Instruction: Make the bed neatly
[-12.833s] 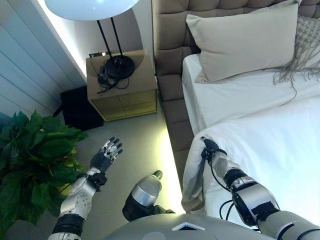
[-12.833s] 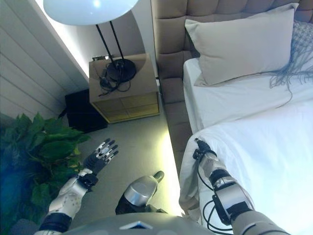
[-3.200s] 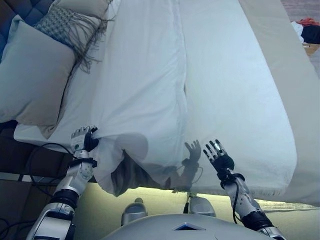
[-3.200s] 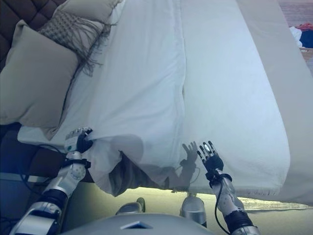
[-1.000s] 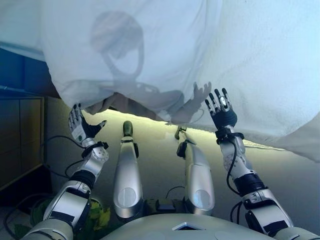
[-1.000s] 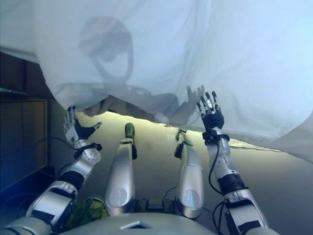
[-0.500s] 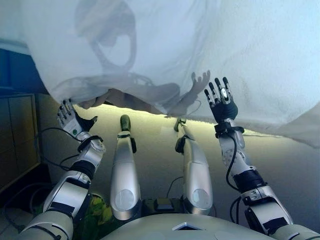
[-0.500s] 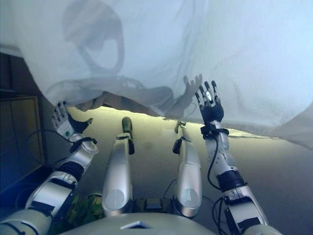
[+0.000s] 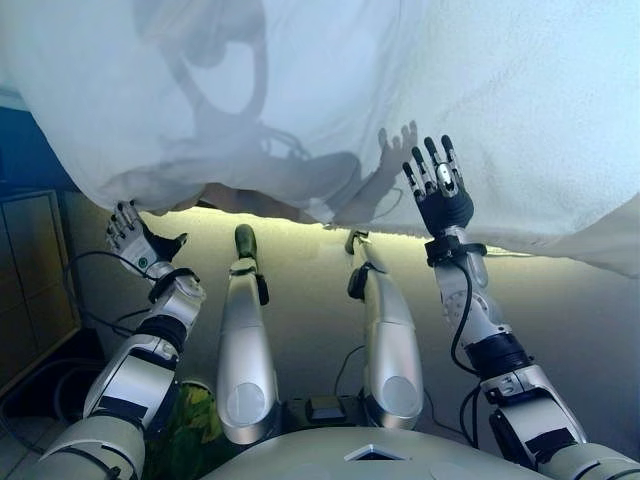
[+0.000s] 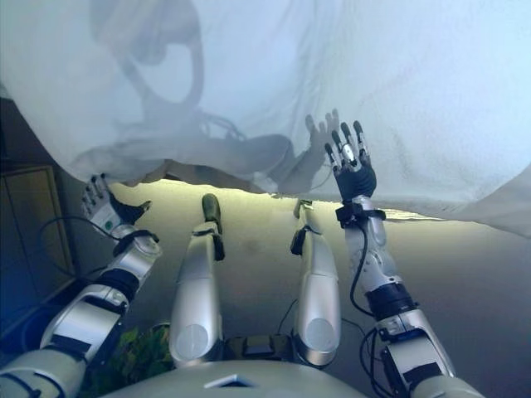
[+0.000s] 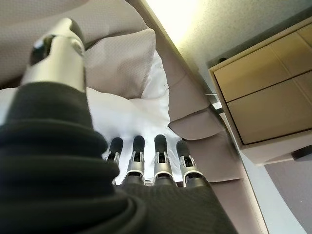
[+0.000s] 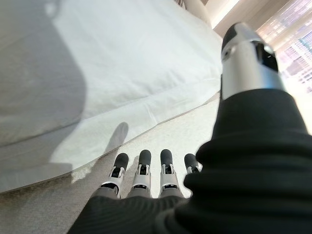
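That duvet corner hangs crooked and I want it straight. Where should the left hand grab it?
Grip the duvet's bunched hem where it sags lowest, just above the open left hand, probably coming from below: thumb under, fingers over the edge.

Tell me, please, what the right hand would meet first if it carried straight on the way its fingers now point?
Most likely the white duvet hanging over the side of the bed. The right hand is open, fingers straight, aimed at the cloth just above its hanging edge. Nothing shows in between, though how far off the cloth lies is hard to judge.
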Controlling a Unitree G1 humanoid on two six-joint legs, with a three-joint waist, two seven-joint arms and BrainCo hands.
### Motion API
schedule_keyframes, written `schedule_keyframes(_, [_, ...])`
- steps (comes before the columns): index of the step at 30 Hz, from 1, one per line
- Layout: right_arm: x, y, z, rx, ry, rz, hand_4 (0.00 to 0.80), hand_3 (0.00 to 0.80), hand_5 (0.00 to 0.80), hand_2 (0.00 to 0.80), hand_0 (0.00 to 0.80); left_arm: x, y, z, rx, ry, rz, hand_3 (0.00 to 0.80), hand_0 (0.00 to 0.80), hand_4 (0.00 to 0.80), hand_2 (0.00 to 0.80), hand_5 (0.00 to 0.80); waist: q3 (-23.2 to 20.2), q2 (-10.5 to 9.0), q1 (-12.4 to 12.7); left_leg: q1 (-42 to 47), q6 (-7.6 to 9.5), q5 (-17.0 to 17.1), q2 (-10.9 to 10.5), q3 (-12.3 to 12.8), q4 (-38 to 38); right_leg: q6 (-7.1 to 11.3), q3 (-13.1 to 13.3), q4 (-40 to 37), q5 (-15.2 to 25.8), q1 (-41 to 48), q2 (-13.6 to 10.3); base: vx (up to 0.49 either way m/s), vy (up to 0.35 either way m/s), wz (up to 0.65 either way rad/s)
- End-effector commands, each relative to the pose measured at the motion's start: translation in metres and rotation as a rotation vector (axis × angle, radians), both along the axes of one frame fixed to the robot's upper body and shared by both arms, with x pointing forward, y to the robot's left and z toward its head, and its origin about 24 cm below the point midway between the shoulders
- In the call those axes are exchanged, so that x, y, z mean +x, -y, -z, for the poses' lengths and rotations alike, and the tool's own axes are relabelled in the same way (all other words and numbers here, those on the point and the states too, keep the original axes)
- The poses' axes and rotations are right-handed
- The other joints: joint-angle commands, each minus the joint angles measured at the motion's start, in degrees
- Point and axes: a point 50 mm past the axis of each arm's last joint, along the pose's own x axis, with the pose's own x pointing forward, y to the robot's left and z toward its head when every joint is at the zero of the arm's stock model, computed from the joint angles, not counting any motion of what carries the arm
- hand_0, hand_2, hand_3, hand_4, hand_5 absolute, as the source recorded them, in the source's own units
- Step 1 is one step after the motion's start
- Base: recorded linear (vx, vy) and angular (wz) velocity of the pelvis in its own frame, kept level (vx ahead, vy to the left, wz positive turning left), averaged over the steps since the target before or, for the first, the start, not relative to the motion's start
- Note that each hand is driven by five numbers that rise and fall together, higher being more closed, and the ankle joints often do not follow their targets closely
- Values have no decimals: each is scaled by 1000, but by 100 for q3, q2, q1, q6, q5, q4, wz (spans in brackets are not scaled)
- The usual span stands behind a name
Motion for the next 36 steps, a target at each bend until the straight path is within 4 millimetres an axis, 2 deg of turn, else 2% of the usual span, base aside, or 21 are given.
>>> schedule_keyframes(1, [-11,19,-25,-48,135,30,0,0,0,0,0,-1,-19,-9,-11,28,-49,398,398,398,398,398,14,193,17,-334,59,1094,-51,-185,-598,955,152,629,-457,165,-637,0,0,0])
schedule_keyframes(2, [-12,20,-25,-47,135,30,0,0,0,0,0,1,-19,-11,-7,33,-38,665,665,665,665,665,14,197,20,-337,59,1094,-54,-188,-593,958,151,642,-456,159,-643,0,0,0])
schedule_keyframes(3, [-12,20,-25,-46,135,29,0,0,0,0,0,2,-19,-12,-10,34,-31,800,800,800,800,800,14,201,22,-341,61,1095,-52,-188,-593,960,150,653,-457,153,-646,0,0,0])
schedule_keyframes(13, [-10,20,-28,-47,141,30,0,0,0,0,0,3,-14,-7,-33,18,-11,800,800,800,800,800,14,234,10,-219,57,1102,-67,-157,-678,962,106,590,-457,282,-665,0,0,0])
schedule_keyframes(19, [-10,23,-27,-58,128,22,0,0,0,0,0,-3,-21,-4,-23,1,-43,800,800,800,800,800,14,297,-4,-101,61,1079,-102,-135,-674,957,111,587,-459,393,-701,15,59,-1])
schedule_keyframes(24, [-13,28,-24,-72,118,16,0,0,0,0,0,-10,-39,-8,-8,-13,-107,800,800,800,800,800,13,376,5,61,65,1003,-143,-101,-601,944,103,606,-480,578,-781,32,66,4])
schedule_keyframes(26, [-14,32,-23,-76,113,20,0,0,0,0,0,-15,-52,-11,-18,-19,-148,800,800,800,800,800,10,427,24,169,72,964,-176,-72,-579,940,92,645,-483,670,-846,39,63,6])
schedule_keyframes(29, [-16,38,-22,-93,98,28,0,0,0,0,0,-24,-66,-11,-46,-39,-194,800,800,800,800,800,-39,555,21,336,81,925,-235,4,-562,938,83,685,-511,806,-956,53,107,3])
schedule_keyframes(33, [-16,44,-22,-123,79,39,0,0,0,0,0,-37,-76,-2,-105,-69,-239,800,800,800,800,800,-184,747,16,535,98,867,-338,89,-558,931,94,710,-552,963,-1101,75,129,13])
schedule_keyframes(36, [-17,44,-21,-128,70,40,0,0,0,0,0,-43,-79,2,-126,-70,-252,800,800,800,800,800,-246,794,41,594,110,810,-380,115,-520,917,90,728,-557,1031,-1178,60,41,20])
